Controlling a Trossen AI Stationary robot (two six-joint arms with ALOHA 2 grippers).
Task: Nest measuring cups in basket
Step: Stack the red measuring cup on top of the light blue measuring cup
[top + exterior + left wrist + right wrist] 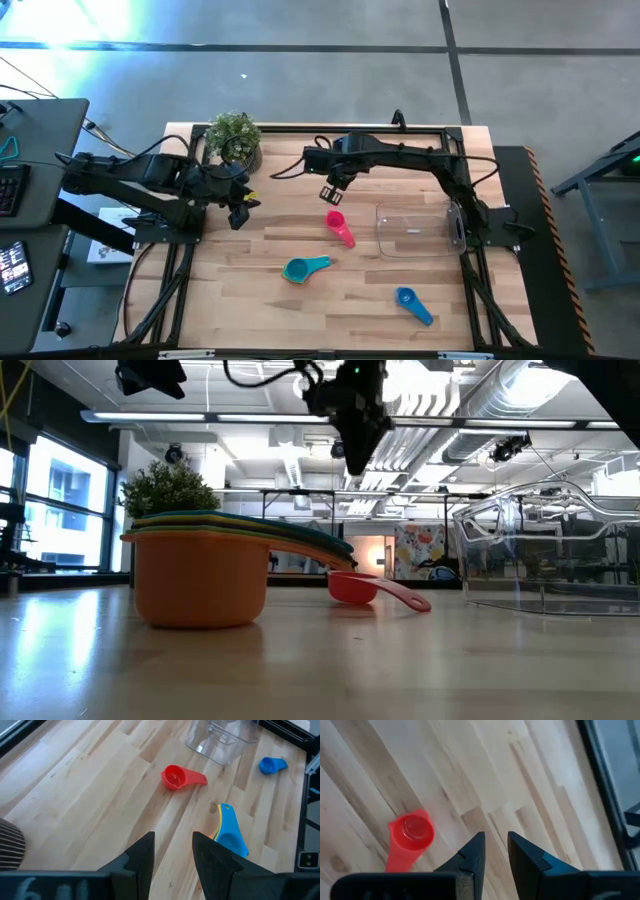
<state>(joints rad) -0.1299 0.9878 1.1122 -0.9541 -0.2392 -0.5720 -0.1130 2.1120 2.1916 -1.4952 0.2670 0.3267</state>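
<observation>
A: From above, what carries everything?

B: A pale wood-plank counter (pixel 250 290) in a black frame, on a grey concrete floor. A leafy potted plant (pixel 234 137) stands at the far edge. The clear basket (pixel 415 232) sits toward the right, rounded at the corners and see-through. A magenta cup (pixel 340 227) lies just left of it, a nested stack topped in teal (pixel 305 268) nearer the middle, and a blue cup (pixel 413 304) near the front.

A: And the arms?

B: The left pincer (pixel 240 205) hangs near the plant, fingers spread, holding nothing. The right pincer (pixel 331 192) hovers just behind the magenta cup, fingers narrowly apart and empty.

A: At counter height?

B: An open room with white ceiling ducts and large windows. The stack (pixel 200 575) looks smooth and glossy, its orange bowl lowest; the magenta cup (pixel 372 590) lies beyond, with the basket (pixel 550 555) on the right.

A: The left wrist?

B: Fingers (pixel 145 857) spread over bare planks, with the stack (pixel 230 827) just ahead.

A: The right wrist?

B: Dark fingers (pixel 472 855) over wood grain, beside the round magenta cup (pixel 410 837).
</observation>
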